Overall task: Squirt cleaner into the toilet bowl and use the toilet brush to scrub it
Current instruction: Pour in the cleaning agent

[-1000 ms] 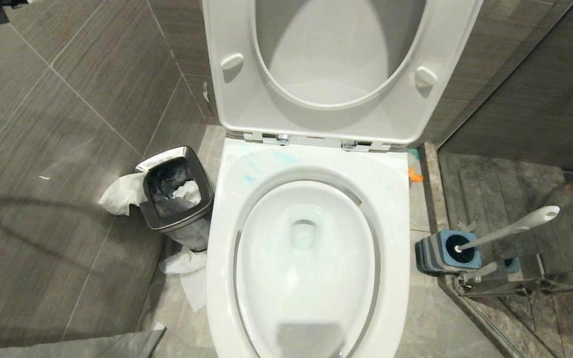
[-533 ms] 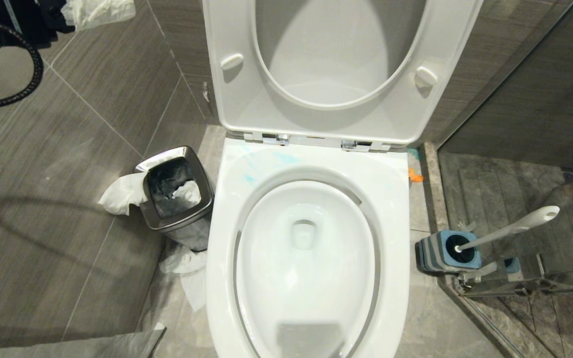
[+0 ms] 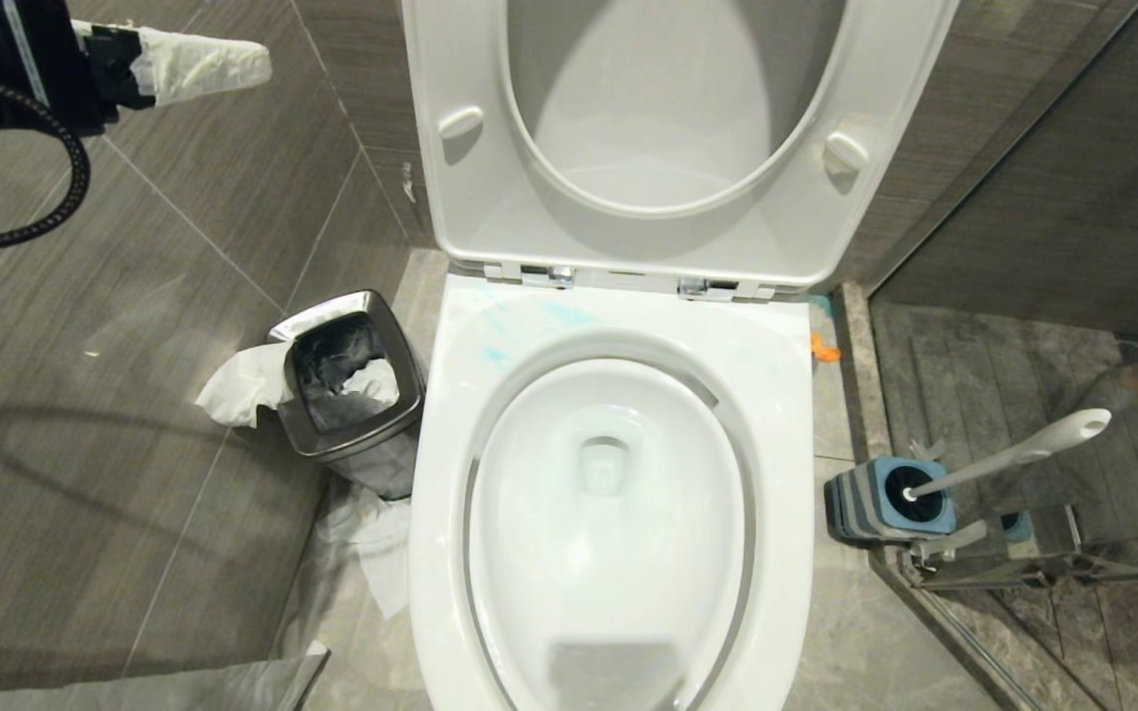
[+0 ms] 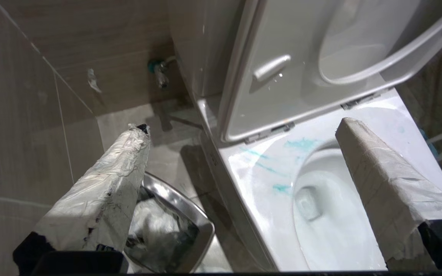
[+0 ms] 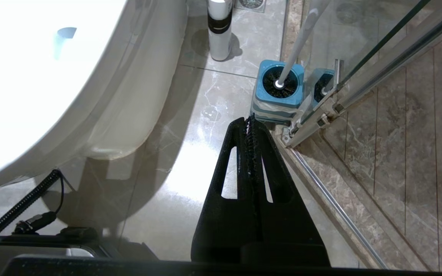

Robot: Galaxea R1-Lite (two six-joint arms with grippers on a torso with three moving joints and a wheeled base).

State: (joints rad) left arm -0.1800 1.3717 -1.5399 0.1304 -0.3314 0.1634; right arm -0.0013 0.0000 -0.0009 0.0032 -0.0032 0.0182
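The setting is a bathroom with grey-brown tiled walls and a pale marble-pattern floor [image 3: 855,642], bounded on the right by a glass shower partition [image 3: 1023,553]. The toilet bowl [image 3: 609,513] occupies the centre of the head view, its white seat and lid [image 3: 678,138] raised upright at 12 o'clock; teal streaks mark the rim [image 4: 297,145] near the hinges. At 9 o'clock from the bowl, just beside it, stands a small steel bin [image 3: 352,390] with crumpled tissue [image 3: 243,385] hanging over its edge and more on the floor below. At 3 o'clock from the bowl, the toilet brush [image 3: 1023,449] sits head-down in its blue-and-grey holder [image 3: 885,499] against the partition, its white handle leaning away from the bowl. A small part of an orange item shows at 2 o'clock behind the rim; whether it is the cleaner cannot be told. The left gripper [image 4: 244,126] is raised at 10 o'clock, above the bin and the bowl's left edge, its tape-wrapped fingers [image 3: 199,64] spread wide apart and empty. The right gripper [image 5: 251,122] hangs low over the floor near the holder, its black fingers pressed together with nothing between them.
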